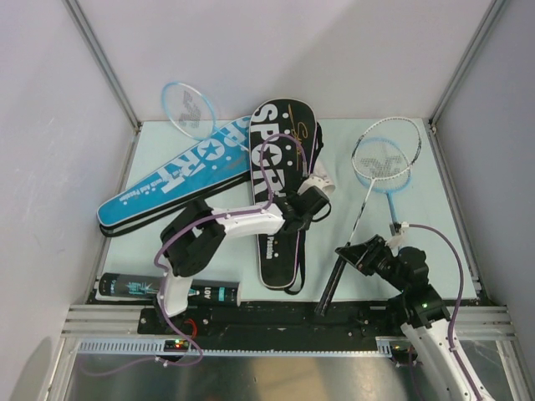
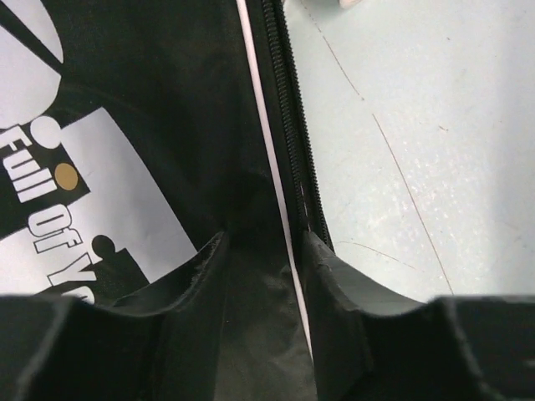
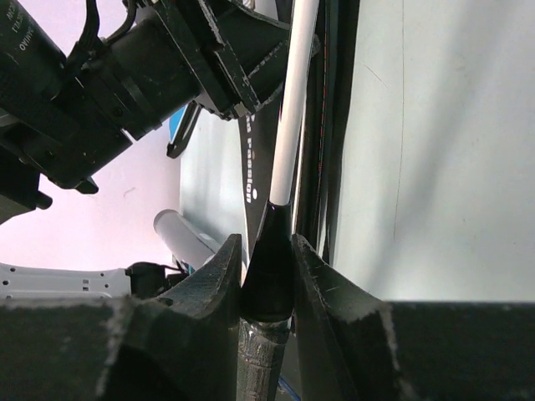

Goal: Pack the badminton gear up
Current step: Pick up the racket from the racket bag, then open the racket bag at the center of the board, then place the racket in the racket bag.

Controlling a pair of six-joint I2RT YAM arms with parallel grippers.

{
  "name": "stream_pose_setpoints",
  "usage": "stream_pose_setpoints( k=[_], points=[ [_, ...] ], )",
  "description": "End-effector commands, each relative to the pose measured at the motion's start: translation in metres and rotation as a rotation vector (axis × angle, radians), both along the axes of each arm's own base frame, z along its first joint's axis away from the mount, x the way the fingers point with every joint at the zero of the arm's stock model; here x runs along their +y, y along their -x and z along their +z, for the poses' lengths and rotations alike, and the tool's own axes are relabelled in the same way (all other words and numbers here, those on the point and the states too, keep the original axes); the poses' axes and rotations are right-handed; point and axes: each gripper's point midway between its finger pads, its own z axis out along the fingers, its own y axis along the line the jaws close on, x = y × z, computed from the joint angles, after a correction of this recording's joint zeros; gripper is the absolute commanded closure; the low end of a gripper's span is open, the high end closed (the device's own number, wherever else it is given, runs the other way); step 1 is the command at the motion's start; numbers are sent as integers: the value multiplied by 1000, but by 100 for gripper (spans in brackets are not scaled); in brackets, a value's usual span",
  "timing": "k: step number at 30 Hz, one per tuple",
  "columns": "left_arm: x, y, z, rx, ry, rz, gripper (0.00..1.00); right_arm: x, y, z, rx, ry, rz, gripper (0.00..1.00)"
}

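Giving over the left and middle of the table [image 1: 447,238] to the blue cover [image 1: 171,180] and black cover [image 1: 280,159], fanning in a V and touching at the far ends. Closing off the black cover's near half with the left arm [image 1: 238,224] lying across it. Narrowing the lane to its right with a shuttlecock [image 1: 320,185] and the white-shafted racket [image 1: 330,288] slanting through the right gripper [image 1: 344,251]. Barring the near-left edge with a shuttle tube [image 1: 167,290]. Leaving bare strips open along the right edge and in the far middle.
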Motion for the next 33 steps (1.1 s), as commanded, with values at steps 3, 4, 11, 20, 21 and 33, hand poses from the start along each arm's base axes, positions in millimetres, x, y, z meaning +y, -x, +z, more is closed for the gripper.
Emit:
stream_pose_setpoints(
  k=[3,4,11,20,21,33],
  points=[
    [9,-14,22,-103,-13,67,87,3,6,17,-52,6,48,100],
    [11,-14,30,-113,-2,70,93,4,7,18,-53,4,53,100],
    [17,-9,89,-137,166,91,100,18,26,27,-47,-40,180,100],
    [25,-5,132,-165,283,105,100,38,51,34,-17,-109,354,100],
    [25,-5,134,-168,290,105,100,41,53,34,-12,-120,363,100],
    [22,1,138,-155,308,72,100,83,70,42,5,-216,541,100]
  ],
)
